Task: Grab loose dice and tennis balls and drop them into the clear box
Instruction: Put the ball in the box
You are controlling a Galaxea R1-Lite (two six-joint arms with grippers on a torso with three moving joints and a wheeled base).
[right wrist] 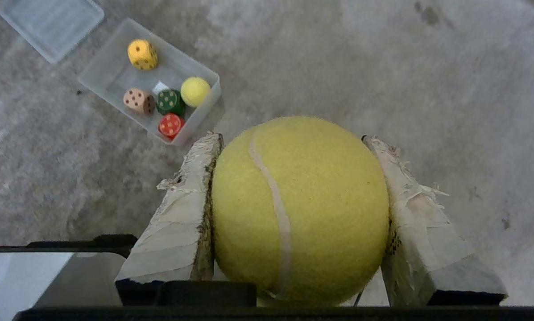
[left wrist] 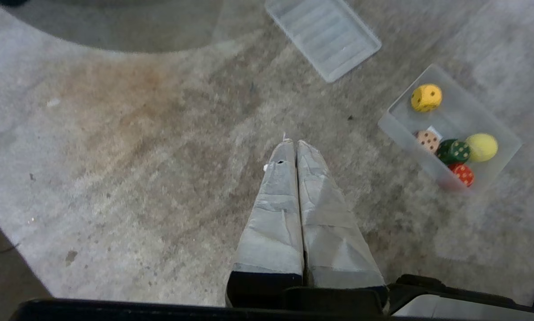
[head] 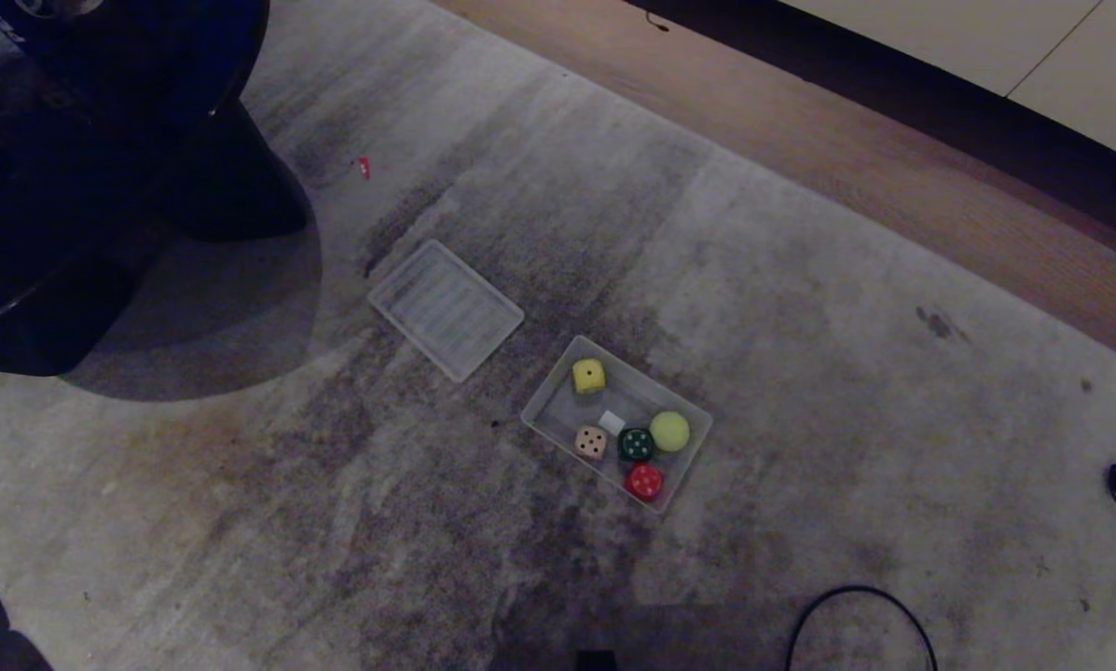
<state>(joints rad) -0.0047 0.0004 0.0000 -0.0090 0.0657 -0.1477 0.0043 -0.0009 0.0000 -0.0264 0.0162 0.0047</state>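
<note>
gripping the second tennis ball (right wrist: 300,209) across its widest part, the right gripper (right wrist: 293,178) has its taped fingers (right wrist: 182,214) pressed flat on opposite sides, high above the carpet and well apart from the clear box (head: 558,396). that ball looks light and springy, with a fuzzy felt that should give the pads good friction; being round, it is best taken at the middle, as it is now, since a pinch off centre would likely squirt it out. the dice look hard and smooth, so flat opposite faces are probably the safest hold.

the left gripper (left wrist: 293,145) hangs over bare carpet with its fingers pressed together, holding nothing.

counted: two tennis balls, one held and the other tennis ball (head: 669,431) in the box. four dice, all in the box: yellow die (head: 588,376), beige die (head: 591,442), green die (head: 636,444), red die (head: 644,481). one ribbed lid (head: 446,308) lies beside the box.
</note>
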